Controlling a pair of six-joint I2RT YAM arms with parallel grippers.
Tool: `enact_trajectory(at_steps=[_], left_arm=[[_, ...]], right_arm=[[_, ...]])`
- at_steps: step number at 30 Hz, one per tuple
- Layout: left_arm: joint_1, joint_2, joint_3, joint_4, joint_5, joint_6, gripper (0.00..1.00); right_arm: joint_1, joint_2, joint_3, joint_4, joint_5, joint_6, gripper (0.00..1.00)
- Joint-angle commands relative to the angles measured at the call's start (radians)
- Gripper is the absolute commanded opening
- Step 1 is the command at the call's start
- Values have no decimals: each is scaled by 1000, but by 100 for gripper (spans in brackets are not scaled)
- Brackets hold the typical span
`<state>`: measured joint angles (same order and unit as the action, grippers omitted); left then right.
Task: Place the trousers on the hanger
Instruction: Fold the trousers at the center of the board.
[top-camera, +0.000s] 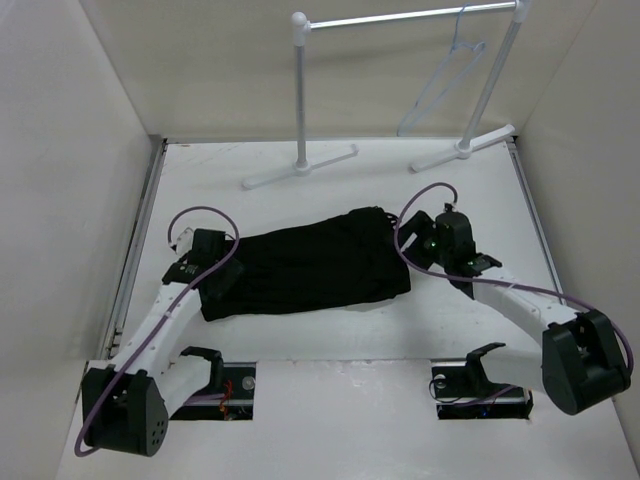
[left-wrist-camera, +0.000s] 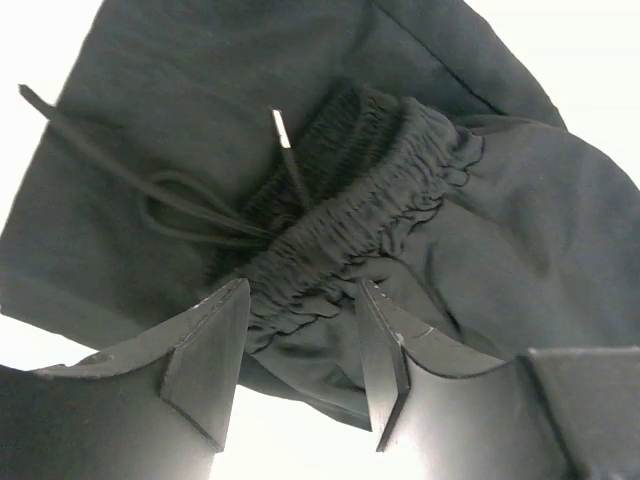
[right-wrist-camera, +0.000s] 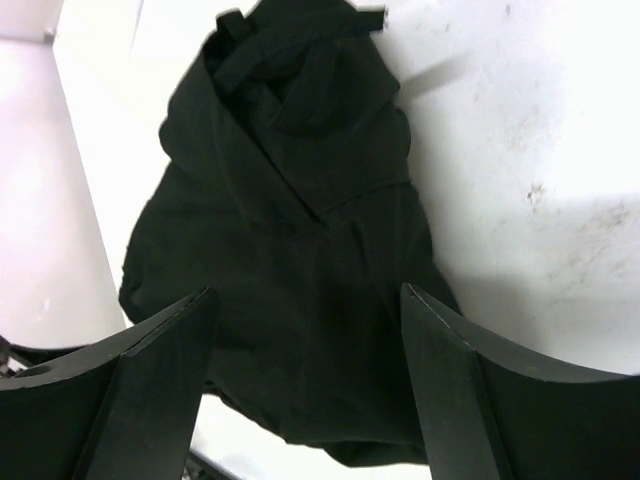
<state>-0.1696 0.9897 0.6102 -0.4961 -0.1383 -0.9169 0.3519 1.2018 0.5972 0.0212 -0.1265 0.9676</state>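
Note:
The black trousers lie folded across the middle of the table. My left gripper is at their left end, open, its jaws either side of the gathered drawstring waistband without closing on it. My right gripper is at their right end, open, jaws wide apart over the dark cloth. The pale-blue wire hanger hangs from the rail of the white rack at the back right.
The white rack stands at the back on two posts with T-shaped feet. White walls close in the table on the left, right and back. My arm bases sit at the near edge.

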Motion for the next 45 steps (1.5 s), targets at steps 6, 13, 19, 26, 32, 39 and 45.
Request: enact_trajectory(at_steps=[6, 13, 19, 26, 32, 39, 45], left_arm=[[-44, -83, -30, -44, -118, 12, 44], [-37, -120, -108, -64, -104, -13, 47], [-26, -43, -127, 74, -58, -14, 53], [-40, -94, -58, 71, -89, -20, 22], [-55, -256, 68, -91, -119, -37, 9], [-41, -382, 108, -312, -202, -43, 9], [-9, -390, -18, -369, -290, -56, 20]], right_arm=[[22, -44, -45, -4, 14, -9, 80], [20, -45, -53, -4, 5, -15, 81], [23, -25, -47, -1, 4, -17, 82], [28, 33, -106, 26, 27, -7, 81], [29, 87, -123, 75, 25, 2, 69], [20, 113, -119, 65, 56, 8, 49], [25, 134, -134, 62, 54, 3, 63]])
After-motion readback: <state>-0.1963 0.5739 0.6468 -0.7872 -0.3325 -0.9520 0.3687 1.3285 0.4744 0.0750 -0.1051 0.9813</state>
